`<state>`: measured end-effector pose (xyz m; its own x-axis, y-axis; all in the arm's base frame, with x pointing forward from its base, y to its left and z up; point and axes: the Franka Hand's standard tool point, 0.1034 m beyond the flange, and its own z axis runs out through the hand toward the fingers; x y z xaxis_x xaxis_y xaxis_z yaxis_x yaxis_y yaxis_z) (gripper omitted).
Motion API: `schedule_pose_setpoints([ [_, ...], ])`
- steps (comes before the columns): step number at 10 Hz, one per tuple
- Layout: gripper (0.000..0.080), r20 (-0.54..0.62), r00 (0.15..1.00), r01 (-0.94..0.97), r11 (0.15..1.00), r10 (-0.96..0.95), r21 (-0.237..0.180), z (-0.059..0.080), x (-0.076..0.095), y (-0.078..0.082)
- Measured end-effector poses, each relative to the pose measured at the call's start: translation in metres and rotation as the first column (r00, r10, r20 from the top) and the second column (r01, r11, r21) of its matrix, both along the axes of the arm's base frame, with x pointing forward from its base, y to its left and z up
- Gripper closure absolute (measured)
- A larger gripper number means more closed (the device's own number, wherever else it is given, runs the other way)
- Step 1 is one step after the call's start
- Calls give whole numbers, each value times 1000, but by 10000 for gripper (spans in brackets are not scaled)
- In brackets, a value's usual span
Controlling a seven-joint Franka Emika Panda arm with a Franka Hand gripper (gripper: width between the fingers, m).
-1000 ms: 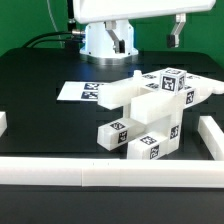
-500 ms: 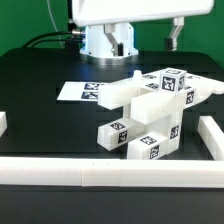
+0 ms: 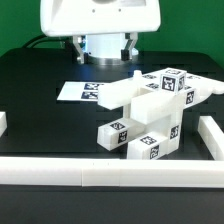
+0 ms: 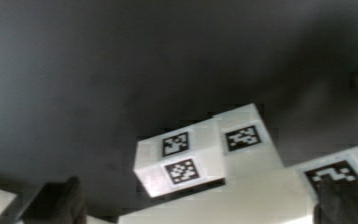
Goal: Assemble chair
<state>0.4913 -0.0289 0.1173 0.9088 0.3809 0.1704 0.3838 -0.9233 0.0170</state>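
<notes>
Hand (image 3: 104,46): shifted toward the exterior view's left, from behind the middle of the chair (image 3: 150,105) to behind the chair's left end.
Finger (image 3: 130,43) on the exterior view's right: 0.5 s ago behind the chair's middle, now behind the chair's left half.

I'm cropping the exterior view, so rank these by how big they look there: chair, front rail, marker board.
1. chair: covers the most area.
2. front rail: longer but thin, and nearest the camera, so its rank against the chair is unsure.
3. marker board: smallest, partly hidden by the chair.
</notes>
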Motion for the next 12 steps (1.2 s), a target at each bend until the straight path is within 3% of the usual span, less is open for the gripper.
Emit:
schedule_pose_setpoints([
  [2,150,-22,1000,13,1000,-13,2,-2,-3,1],
  [6,150,-222,973,-71,997,59,-44,-15,-22,27],
  [9,150,-195,979,-65,996,54,-52,-34,-38,30],
  [12,150,-173,983,-64,996,53,-60,-37,-38,27],
])
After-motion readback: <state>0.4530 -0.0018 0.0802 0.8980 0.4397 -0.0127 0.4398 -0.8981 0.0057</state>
